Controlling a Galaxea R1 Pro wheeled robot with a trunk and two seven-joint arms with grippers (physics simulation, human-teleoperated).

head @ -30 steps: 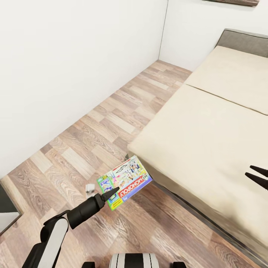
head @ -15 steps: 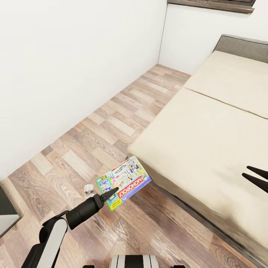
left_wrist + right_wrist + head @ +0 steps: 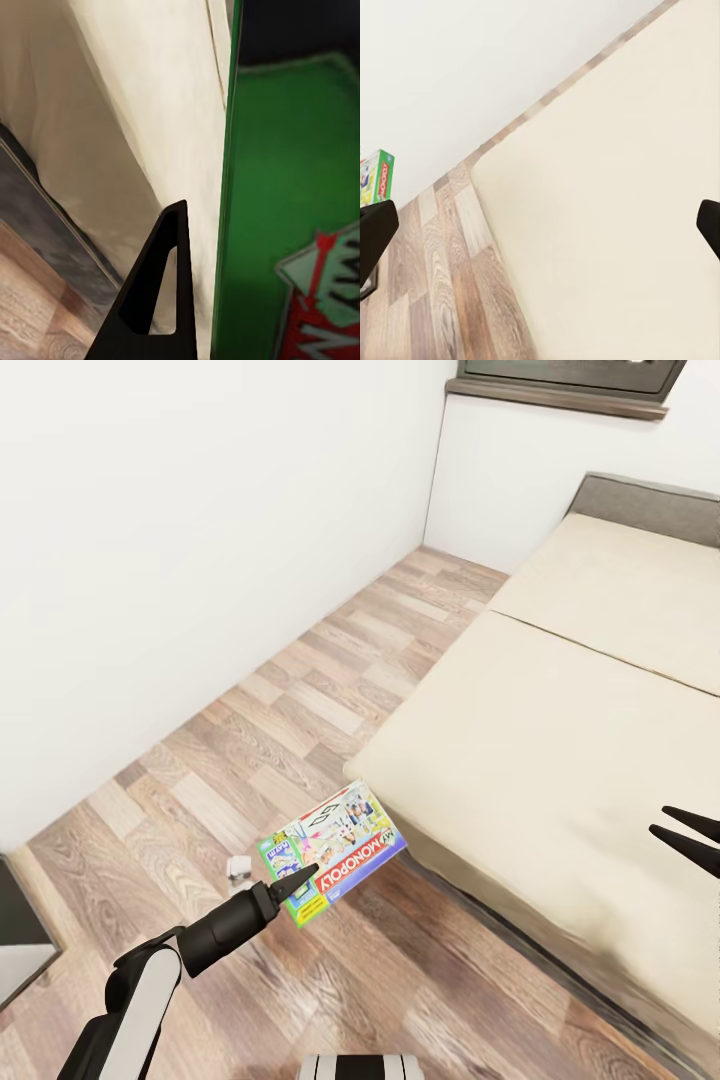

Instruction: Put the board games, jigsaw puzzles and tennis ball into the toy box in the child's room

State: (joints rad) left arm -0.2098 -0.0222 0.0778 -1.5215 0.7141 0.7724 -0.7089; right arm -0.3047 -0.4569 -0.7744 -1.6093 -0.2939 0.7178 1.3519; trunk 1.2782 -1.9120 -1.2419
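A green-edged board game point(image 3: 335, 850) with a bright Monopoly lid hangs above the wood floor, just off the near corner of the bed point(image 3: 560, 720). My left gripper point(image 3: 298, 880) is shut on its near edge. In the left wrist view the game's green side point(image 3: 300, 187) lies against one black finger point(image 3: 161, 300), with the mattress beyond. My right gripper point(image 3: 690, 838) stands open over the bed's near right part, holding nothing. The right wrist view shows the bare beige mattress point(image 3: 615, 210), and the held game point(image 3: 375, 176) at the left edge.
A white wall runs along the left of a strip of plank floor point(image 3: 300, 710). The grey headboard point(image 3: 650, 495) and a dark window sill point(image 3: 560, 395) are at the back. A small white part of my left gripper shows near the game. Dark furniture point(image 3: 15, 930) edges in at left.
The head view has shifted, so the window sill has come in at the top and the bed sits lower in the picture. Both arms and the held game keep their places.
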